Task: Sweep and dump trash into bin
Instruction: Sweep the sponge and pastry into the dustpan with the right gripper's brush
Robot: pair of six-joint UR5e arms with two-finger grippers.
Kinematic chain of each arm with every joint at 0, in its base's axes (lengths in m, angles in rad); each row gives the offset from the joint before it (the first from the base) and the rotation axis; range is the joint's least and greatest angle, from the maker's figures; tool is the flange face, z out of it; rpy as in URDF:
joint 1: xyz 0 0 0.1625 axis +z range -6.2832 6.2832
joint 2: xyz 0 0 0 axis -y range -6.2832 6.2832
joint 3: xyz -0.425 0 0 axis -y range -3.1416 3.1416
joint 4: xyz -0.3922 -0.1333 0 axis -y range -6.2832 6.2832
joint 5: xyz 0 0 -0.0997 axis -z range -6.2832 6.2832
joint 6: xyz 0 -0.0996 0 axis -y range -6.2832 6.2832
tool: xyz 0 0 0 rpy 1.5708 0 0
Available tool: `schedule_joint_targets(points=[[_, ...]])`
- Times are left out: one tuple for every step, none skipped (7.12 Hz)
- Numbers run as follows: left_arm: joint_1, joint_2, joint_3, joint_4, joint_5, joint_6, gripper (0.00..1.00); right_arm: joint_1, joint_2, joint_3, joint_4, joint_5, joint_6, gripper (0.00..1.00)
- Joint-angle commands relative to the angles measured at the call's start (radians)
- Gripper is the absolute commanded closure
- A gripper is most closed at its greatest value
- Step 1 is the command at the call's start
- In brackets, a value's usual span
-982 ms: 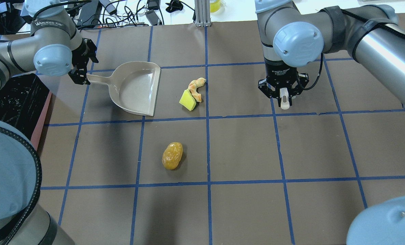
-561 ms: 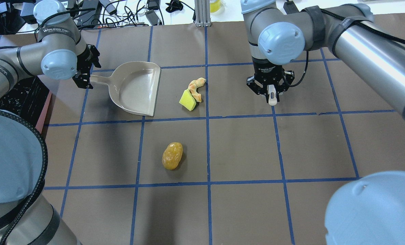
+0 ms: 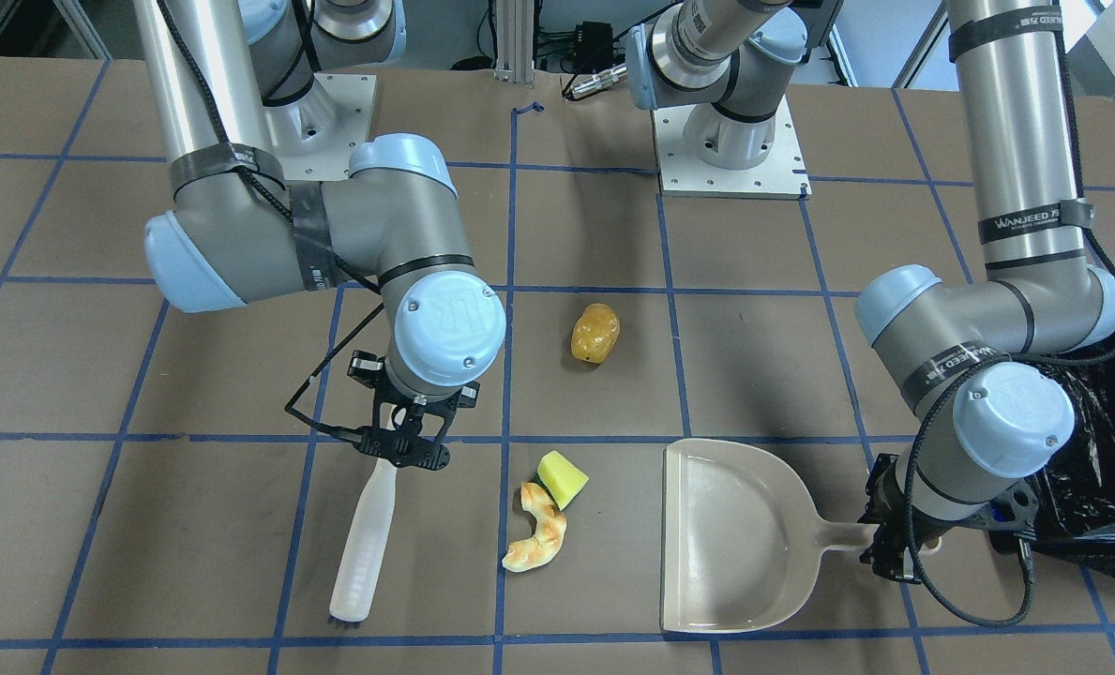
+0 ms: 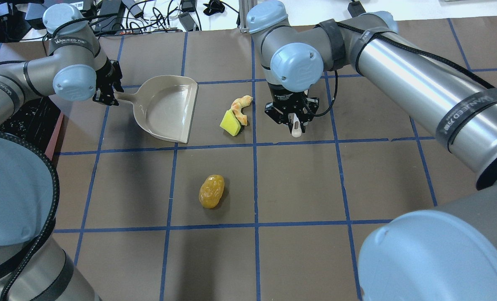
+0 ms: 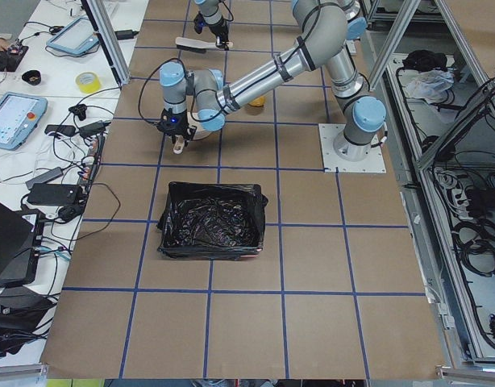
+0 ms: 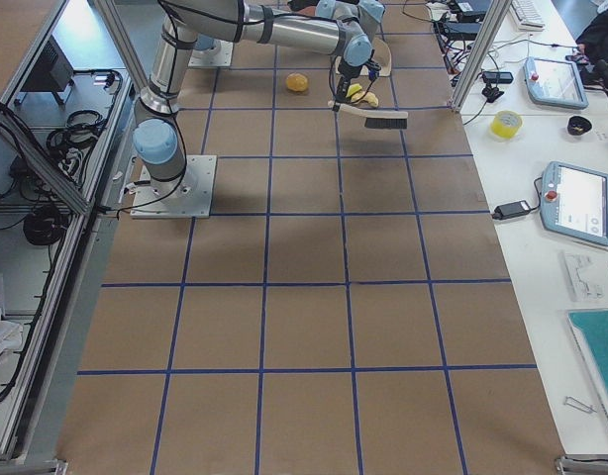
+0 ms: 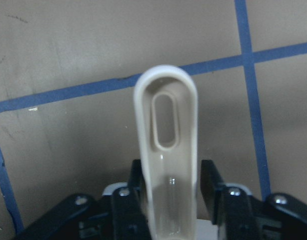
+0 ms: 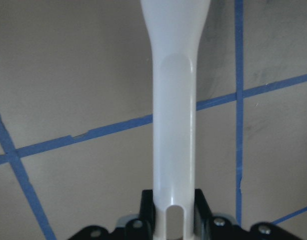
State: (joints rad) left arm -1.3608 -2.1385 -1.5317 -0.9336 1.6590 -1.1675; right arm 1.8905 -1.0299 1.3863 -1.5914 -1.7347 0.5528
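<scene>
brown table (image 4: pixel 298 184) with blue tape grid: broad open ground toward the robot and to its right, nothing there to snag an arm. pink rectangular bin with crinkled black plastic liner (image 5: pixel 212 219) sits at the table's left end beside the left arm, well apart from the trash. beige plastic dustpan (image 4: pixel 164 108) lies flat, mouth toward the trash, handle clamped in the left gripper (image 4: pixel 106 95); it has barely shifted in the last second. white translucent plastic hand brush (image 3: pixel 365 544) is gripped by its handle in the right gripper (image 3: pixel 405 452); that arm has swung in from the right and now hangs just beside the paired pieces, on the side away from the pan. sweep looks set up, not begun. bristles touching the table or not: can't tell, the wrist hides them from above. glossy golden-brown lump (image 4: pixel 211 191) lies alone, nearer the robot. curved tan croissant-like pastry (image 4: pixel 242 108) and yellow-green wedge (image 4: pixel 230 122) touch each other, unmoved, with an open lane to the pan's lip.
</scene>
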Motion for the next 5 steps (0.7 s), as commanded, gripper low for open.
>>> schedule_joint_targets(points=[[0.000, 0.009, -0.001, 0.001, -0.002, 0.002, 1.00, 0.094, 0.034, -0.003, -0.010, 0.082, 0.174, 1.00], [-0.001, 0.025, 0.007, 0.001, 0.004, -0.003, 1.00, 0.113, 0.034, -0.004, -0.004, 0.089, 0.264, 1.00], [-0.009, 0.044, 0.013, 0.001, 0.008, -0.017, 1.00, 0.116, 0.037, -0.009, -0.025, 0.204, 0.277, 1.00], [-0.017, 0.046, 0.010, 0.001, 0.043, -0.038, 1.00, 0.116, 0.059, -0.010, -0.033, 0.255, 0.263, 1.00], [-0.046, 0.045, 0.012, -0.001, 0.101, -0.049, 1.00, 0.117, 0.068, -0.010, -0.050, 0.265, 0.251, 1.00]])
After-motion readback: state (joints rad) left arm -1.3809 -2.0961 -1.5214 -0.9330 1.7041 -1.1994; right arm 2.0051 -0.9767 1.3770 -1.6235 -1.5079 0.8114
